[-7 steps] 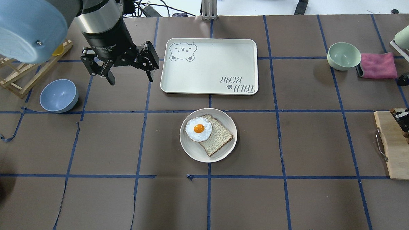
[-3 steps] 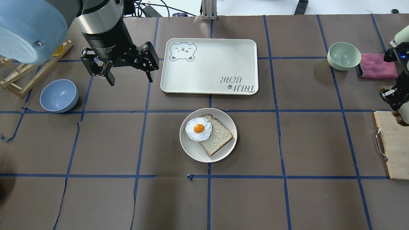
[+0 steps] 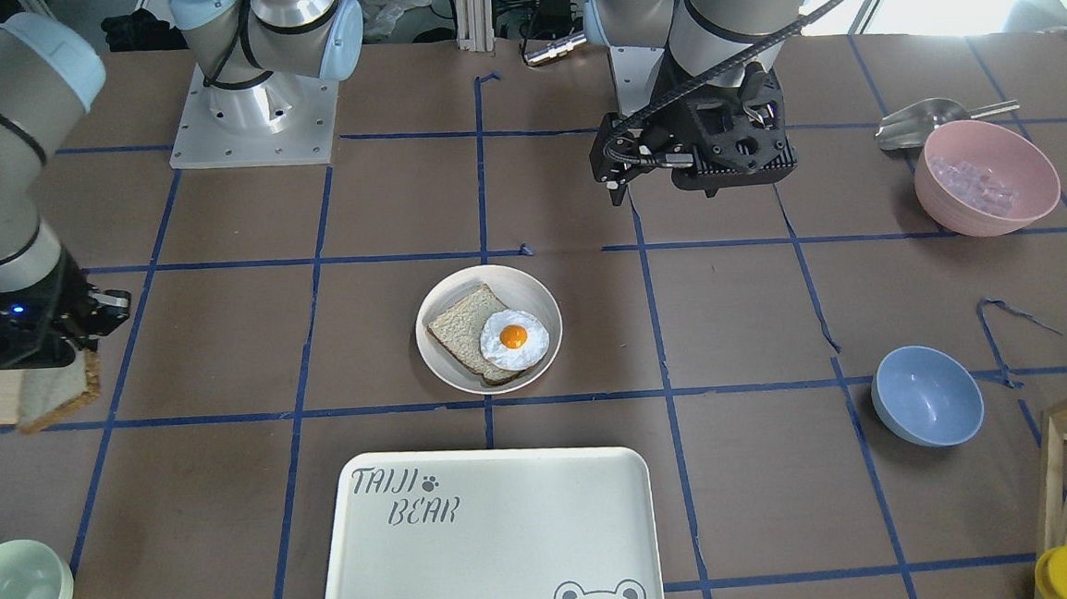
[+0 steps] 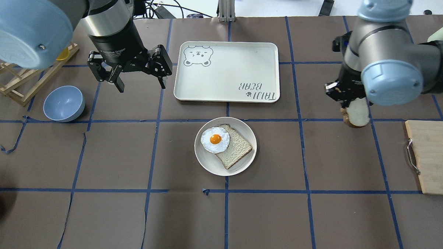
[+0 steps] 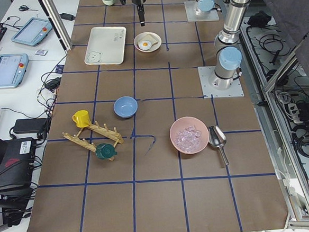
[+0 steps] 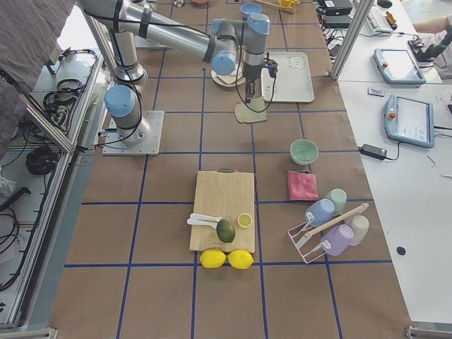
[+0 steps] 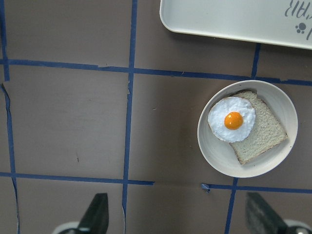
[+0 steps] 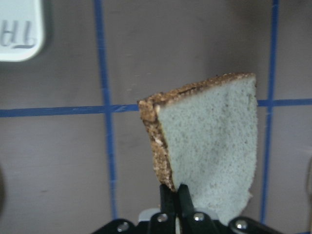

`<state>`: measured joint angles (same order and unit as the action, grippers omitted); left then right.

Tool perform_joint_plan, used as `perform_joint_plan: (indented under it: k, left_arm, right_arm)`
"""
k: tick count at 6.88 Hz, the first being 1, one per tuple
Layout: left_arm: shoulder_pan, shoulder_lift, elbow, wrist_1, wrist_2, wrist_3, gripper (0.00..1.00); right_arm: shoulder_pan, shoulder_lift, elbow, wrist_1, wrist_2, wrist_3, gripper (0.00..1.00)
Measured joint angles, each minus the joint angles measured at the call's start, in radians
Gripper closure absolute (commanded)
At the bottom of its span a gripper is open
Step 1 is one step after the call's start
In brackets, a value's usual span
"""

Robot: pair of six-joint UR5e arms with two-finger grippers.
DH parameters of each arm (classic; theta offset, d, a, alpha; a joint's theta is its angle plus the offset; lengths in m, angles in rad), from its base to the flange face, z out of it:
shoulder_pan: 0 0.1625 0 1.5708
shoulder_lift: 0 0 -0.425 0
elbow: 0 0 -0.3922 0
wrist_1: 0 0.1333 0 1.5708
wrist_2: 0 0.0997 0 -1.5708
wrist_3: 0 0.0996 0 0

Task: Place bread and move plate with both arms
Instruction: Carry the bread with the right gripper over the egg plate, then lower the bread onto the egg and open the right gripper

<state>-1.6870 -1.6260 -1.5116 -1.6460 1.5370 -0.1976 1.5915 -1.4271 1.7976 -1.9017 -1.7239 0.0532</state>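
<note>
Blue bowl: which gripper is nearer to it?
Left. The left gripper hangs on the blue bowl's side of the plate; the right gripper, holding the bread, is on the other side.

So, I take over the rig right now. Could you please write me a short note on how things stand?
Right gripper: shut on the bread, in the air, to the right of the plate.
Left gripper: open, empty, beside the tray.
Plate: on the table near the tray, carrying another slice and a fried egg.
Done: bread picked up.
Left: place the bread, probably on the plate, then move the plate with both grippers.
</note>
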Motion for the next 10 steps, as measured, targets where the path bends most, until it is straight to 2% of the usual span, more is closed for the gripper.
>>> perform_joint_plan:
  k: [2,4,6,9,10]
  left_arm:
    - [0.001,0.000,-0.003,0.000,0.001,0.001,0.00]
    - [0.001,-0.004,-0.005,0.001,0.001,0.004,0.00]
    - [0.001,-0.007,-0.008,0.000,0.001,0.006,0.00]
    - [0.001,-0.013,-0.007,0.001,0.002,0.012,0.02]
    - [0.001,-0.014,-0.007,0.001,0.002,0.017,0.02]
  right_arm:
    - [0.243,0.047,-0.035,0.003,0.079,0.375,1.00]
    - [0.382,0.115,-0.094,-0.025,0.149,0.569,1.00]
    - [0.439,0.194,-0.110,-0.116,0.197,0.662,1.00]
    - [0.468,0.222,-0.098,-0.129,0.192,0.659,1.00]
    - [0.469,0.225,-0.093,-0.133,0.192,0.642,0.86]
